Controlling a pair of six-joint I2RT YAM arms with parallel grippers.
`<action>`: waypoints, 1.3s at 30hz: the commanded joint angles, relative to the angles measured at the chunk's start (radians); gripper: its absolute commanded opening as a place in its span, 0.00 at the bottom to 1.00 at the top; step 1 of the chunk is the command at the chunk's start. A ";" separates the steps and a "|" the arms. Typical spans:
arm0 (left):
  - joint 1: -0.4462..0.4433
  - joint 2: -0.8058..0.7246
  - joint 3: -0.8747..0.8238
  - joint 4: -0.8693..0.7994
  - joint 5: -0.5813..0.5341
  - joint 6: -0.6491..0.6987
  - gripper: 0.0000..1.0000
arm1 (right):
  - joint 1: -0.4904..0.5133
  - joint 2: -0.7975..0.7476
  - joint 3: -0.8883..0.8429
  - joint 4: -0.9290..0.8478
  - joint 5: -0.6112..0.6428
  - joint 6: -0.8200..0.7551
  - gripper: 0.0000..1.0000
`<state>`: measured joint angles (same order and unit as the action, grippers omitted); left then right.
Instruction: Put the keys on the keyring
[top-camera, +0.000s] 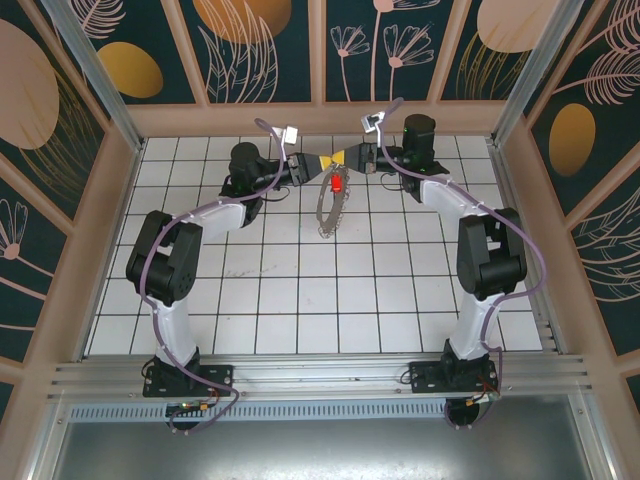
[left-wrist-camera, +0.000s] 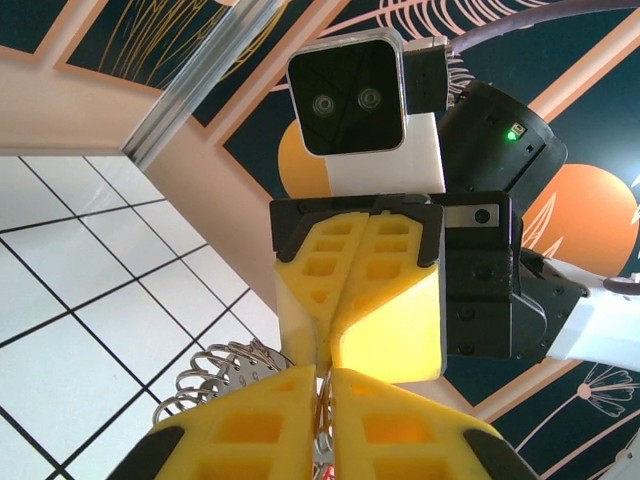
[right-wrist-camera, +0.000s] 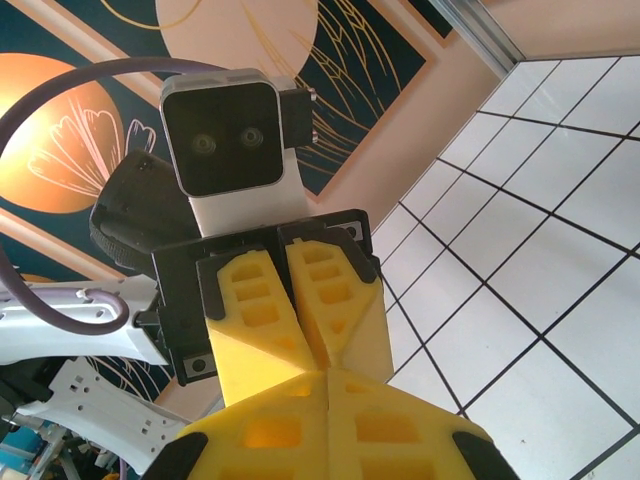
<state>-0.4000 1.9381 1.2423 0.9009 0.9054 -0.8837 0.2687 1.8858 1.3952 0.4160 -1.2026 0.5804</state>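
One key (top-camera: 338, 184) hung at the keyring's (top-camera: 319, 212) twelve o'clock, threading unconfirmed; we saw left gripper (left-wrist-camera: 323, 385) pinching the ring, right gripper (right-wrist-camera: 325, 378) shut.

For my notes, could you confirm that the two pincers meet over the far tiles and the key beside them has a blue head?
Not quite: the top external view shows the key has a red head, not blue. The rest stands.

- Left arm (top-camera: 170, 322) and right arm (top-camera: 470, 325): white links, black joint housings.
- Purple cables (right-wrist-camera: 50, 92) run along both.
- Right gripper (left-wrist-camera: 325, 362): yellow pocketed fingers (left-wrist-camera: 390, 270), black mount, white-cased camera (left-wrist-camera: 350, 95), green LED (left-wrist-camera: 512, 133).
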 joint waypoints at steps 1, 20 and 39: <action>-0.026 0.010 -0.006 0.018 0.058 0.023 0.12 | 0.007 -0.042 0.027 0.052 0.006 0.004 0.00; -0.020 -0.076 -0.030 0.001 -0.072 0.022 0.41 | -0.021 -0.183 -0.116 0.170 0.001 0.040 0.00; -0.019 -0.186 -0.035 0.186 -0.002 -0.161 0.41 | -0.015 -0.322 -0.237 0.244 0.085 0.008 0.00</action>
<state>-0.4183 1.7847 1.2041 0.9852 0.8581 -0.9791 0.2504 1.5845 1.1442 0.6270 -1.1332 0.6083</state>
